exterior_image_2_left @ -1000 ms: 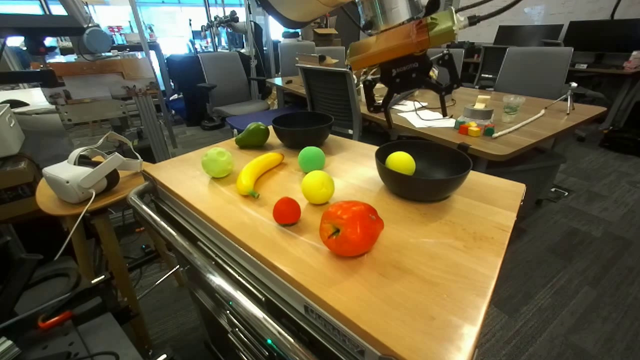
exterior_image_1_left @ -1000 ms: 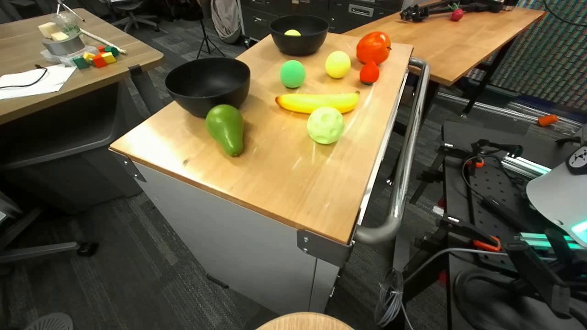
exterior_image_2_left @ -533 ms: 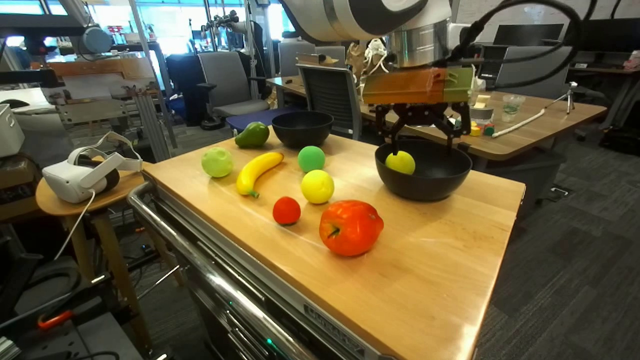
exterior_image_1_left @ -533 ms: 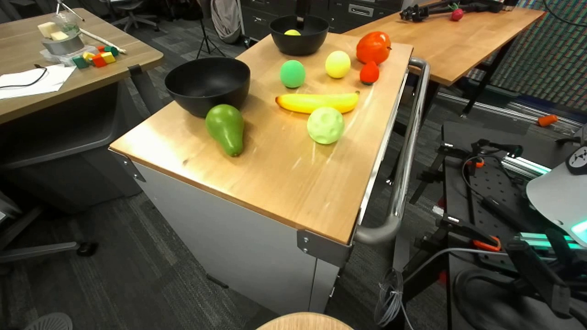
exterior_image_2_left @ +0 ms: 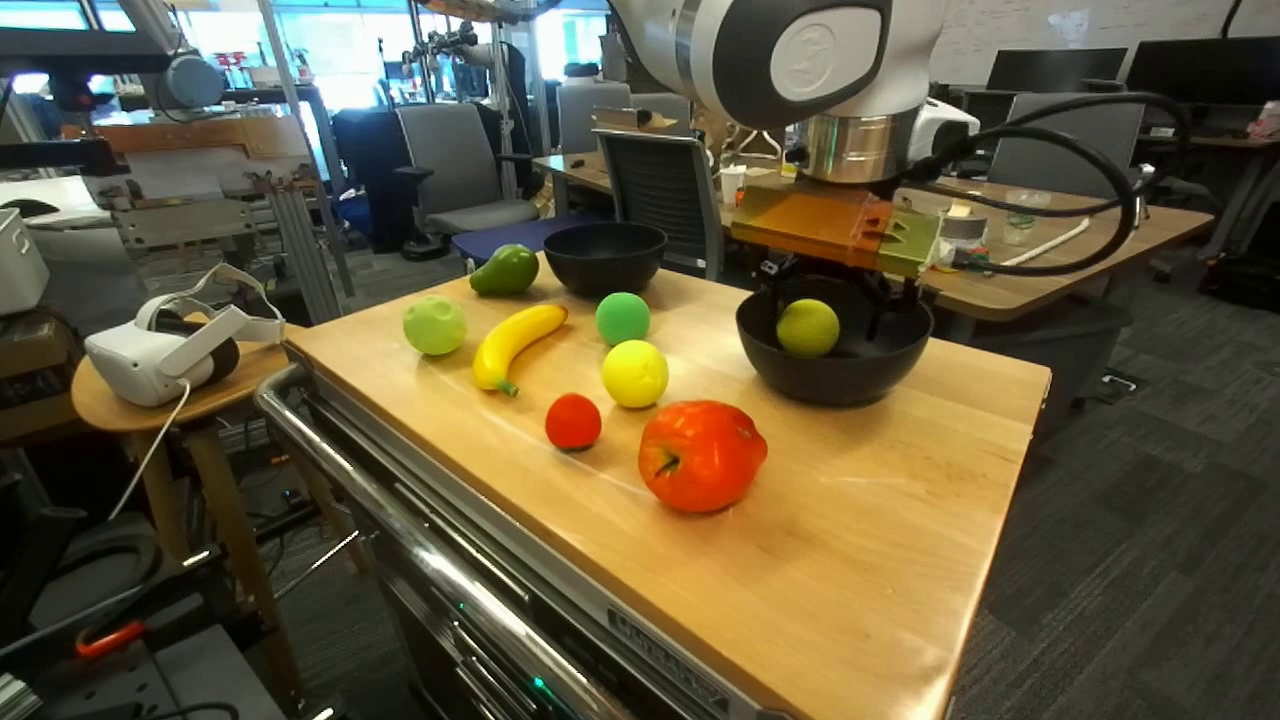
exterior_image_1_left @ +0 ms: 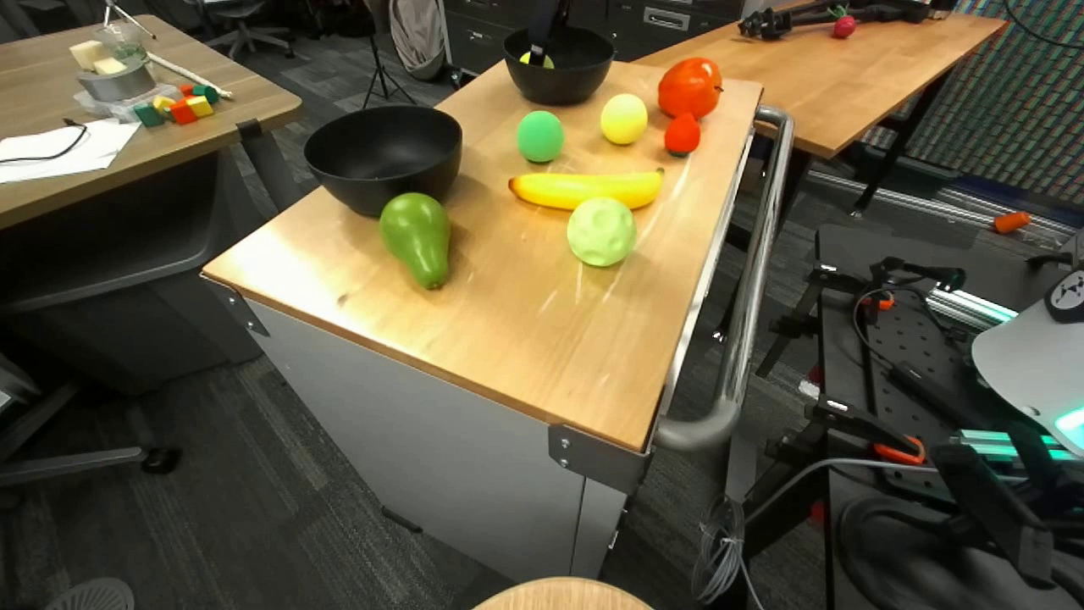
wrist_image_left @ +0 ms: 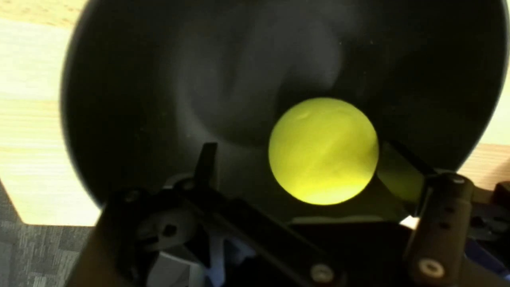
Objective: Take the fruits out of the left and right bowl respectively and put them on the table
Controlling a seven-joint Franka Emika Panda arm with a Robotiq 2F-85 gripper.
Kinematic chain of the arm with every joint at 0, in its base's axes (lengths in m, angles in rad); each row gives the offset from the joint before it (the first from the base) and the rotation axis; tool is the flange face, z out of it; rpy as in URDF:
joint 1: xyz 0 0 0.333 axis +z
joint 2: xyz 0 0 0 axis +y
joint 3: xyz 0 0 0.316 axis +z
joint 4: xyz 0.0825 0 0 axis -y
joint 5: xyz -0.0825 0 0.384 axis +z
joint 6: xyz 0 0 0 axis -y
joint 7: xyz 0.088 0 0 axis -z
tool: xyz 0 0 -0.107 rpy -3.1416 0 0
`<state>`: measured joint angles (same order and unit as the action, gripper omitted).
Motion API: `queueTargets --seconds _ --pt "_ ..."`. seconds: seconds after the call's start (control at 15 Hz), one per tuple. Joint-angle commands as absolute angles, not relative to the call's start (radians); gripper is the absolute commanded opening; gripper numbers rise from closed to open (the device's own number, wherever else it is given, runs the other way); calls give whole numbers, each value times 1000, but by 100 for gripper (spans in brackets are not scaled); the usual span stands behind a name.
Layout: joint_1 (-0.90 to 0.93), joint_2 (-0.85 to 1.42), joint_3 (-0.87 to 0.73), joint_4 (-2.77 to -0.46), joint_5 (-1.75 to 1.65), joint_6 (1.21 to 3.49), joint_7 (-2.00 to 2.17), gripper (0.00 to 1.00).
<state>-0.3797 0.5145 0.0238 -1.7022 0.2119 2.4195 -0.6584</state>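
Dropped right in, spread wide, yet to squeeze!

And down! From hanging clear in the air a second ago to reaching deep inside the round, matte-black bowl (exterior_image_2_left: 850,382), with the black, two-fingered metal hand (wrist_image_left: 301,147) spread wide and pinching nothing. Straddling, right there in the wrist view, the smooth yellow ball-shaped fruit (wrist_image_left: 323,151), still in the bowl. Tight in with one finger (wrist_image_left: 400,175), touching or just beside, can't tell; well apart from it with the opposite finger (wrist_image_left: 207,163), so off-centre for now.

Nudged the bowl a little on the way in, too, apparently, going by both exterior views! Probably brushed its wall, and likely to shove it again with any sideways drift.

For the task? From approach to grasp-ready, most likely. In an exterior view, no fruit in the visible inside of the plain black bowl (exterior_image_1_left: 373,182) near the glossy green avocado shape (exterior_image_1_left: 417,241). Already out on the light-brown wooden table (exterior_image_2_left: 850,530): avocado, curved yellow banana (exterior_image_1_left: 586,188), dimpled pale-green ball (exterior_image_1_left: 601,231), bright-green ball (exterior_image_1_left: 540,136), bright-yellow ball (exterior_image_1_left: 624,119), small red round fruit (exterior_image_1_left: 682,134), big glossy orange-red fruit (exterior_image_1_left: 690,89). So probably down to the final pick!

Best to centre first, then squeeze, lift straight over the rim and set down on the table. Careful, though: liable to roll up the curved wall if caught off-centre
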Motion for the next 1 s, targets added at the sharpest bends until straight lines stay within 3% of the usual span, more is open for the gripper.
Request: queueTargets --seconds 0.0,0.33,0.4,0.47,0.67,0.87,0.93 --pt "-408 554 45 -1647 270 2375 -701 100" --pt "-416 577 43 -1632 297 2339 -704 100" --pt "-415 577 41 -1630 296 2333 -700 94" --pt "-413 574 40 -1630 293 2325 -697 74" --pt "-384 546 25 -1649 256 2314 -677 48" --pt "-339 452 13 -1719 189 2335 -683 31" --pt "-326 416 15 -1739 160 2331 -698 31"
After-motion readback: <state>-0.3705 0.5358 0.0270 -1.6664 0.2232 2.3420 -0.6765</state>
